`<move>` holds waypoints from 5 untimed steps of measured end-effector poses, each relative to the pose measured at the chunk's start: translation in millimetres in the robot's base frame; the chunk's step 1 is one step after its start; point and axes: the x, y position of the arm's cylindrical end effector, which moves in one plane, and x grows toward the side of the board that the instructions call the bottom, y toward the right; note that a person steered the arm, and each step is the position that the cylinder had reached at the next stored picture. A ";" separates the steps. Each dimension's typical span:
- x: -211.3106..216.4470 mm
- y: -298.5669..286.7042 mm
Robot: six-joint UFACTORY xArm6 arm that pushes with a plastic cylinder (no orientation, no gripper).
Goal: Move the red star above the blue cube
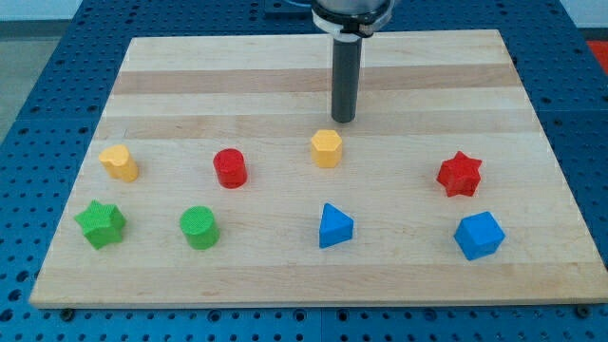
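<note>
The red star lies on the wooden board at the view's right. The blue cube sits just below it and slightly to the right, a small gap apart. My tip stands near the board's upper middle, well to the left of and above the red star. It is just above the yellow hexagonal block and touches no block.
A blue triangular block lies at the lower middle. A red cylinder, a green cylinder, a green star and a yellow block lie at the left. The board's edge runs along the bottom.
</note>
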 end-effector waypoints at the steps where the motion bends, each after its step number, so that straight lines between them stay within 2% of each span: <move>1: 11.9 0.0; 5: -2.1 -27.9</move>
